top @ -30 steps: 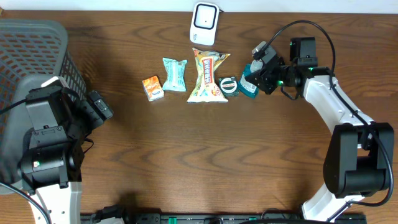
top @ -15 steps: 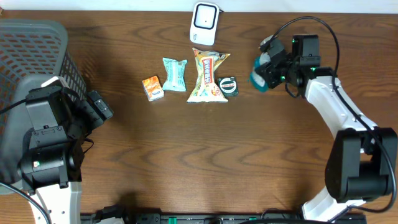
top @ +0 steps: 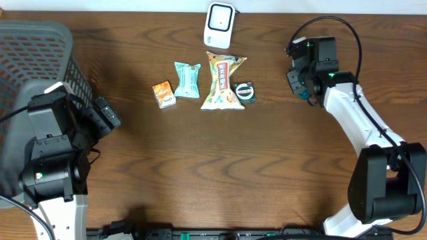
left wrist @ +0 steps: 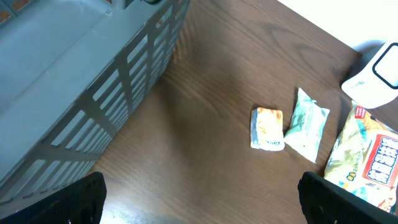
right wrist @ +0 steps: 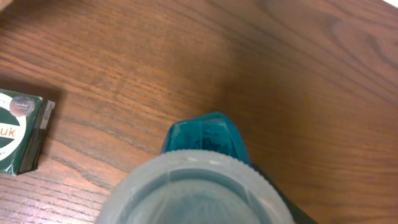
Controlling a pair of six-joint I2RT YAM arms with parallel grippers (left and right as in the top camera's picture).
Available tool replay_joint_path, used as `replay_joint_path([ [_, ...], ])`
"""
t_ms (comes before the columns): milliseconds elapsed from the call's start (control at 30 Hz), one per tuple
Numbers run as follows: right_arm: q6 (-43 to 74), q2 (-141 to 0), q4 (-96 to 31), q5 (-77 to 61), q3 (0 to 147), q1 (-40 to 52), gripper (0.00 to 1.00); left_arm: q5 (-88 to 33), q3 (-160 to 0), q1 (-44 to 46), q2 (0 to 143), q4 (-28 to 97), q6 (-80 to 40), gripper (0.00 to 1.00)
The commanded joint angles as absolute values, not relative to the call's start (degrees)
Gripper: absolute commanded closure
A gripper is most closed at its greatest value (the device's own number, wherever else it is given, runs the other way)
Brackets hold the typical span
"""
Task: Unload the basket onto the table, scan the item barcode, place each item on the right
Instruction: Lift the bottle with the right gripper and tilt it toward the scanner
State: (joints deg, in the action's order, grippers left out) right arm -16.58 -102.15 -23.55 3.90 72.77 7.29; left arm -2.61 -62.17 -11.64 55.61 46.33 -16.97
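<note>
Pickup looks done: right end effector (top: pixel 298 77) grips the bottle (right wrist: pixel 202 140) above the worktop (top: pixel 200 167), right of the scanner (top: pixel 219 23), with scanning left, while left end effector (top: pixel 107 115) gapes empty.

On yr table (top: pixel 200 173) the basket (top: pixel 40 60) sits far L, the scanner (top: pixel 219 25) at back centre. In front of it you've a row, L to R: small packet (top: pixel 163 94), pouch (top: pixel 187 79), snack bag (top: pixel 223 81), flat box (top: pixel 245 92) (just beside the bag). The bottle (right wrist: pixel 202 149) is R of that row, in the right gripper (top: pixel 299 79), apart from the box.
</note>
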Motion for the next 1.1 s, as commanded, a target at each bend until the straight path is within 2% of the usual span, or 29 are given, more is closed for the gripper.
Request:
replay_joint_path([
  [0,-11.9,-102.4,-23.2,7.0,72.1,8.5,0.88,-1.9,-62.5,-12.0,55.7,46.5,-17.5,0.02],
  [333,-0.5,-102.5,-18.0,6.3,71.7,11.1,0.89,-1.9,-62.5,-12.0,55.7,46.5,-17.5,0.02],
  [533,6.1,-99.6,-13.7,-3.3,72.7,10.3,0.89,-1.9,-62.5,-12.0,55.7,46.5,-17.5,0.02],
  [667,8.4,-96.9,-11.9,-19.1,72.8,8.1,0.90,-1.9,-62.5,-12.0,55.7,46.5,-17.5,0.02],
  [867,11.9,-96.2,-7.8,-53.3,72.8,3.7,0.94,-1.9,-62.5,-12.0,55.7,46.5,-17.5,0.02],
  [1067,16.9,-96.2,-3.8,-67.4,72.8,2.3,0.96,-1.9,-62.5,-12.0,55.7,46.5,-17.5,0.02],
])
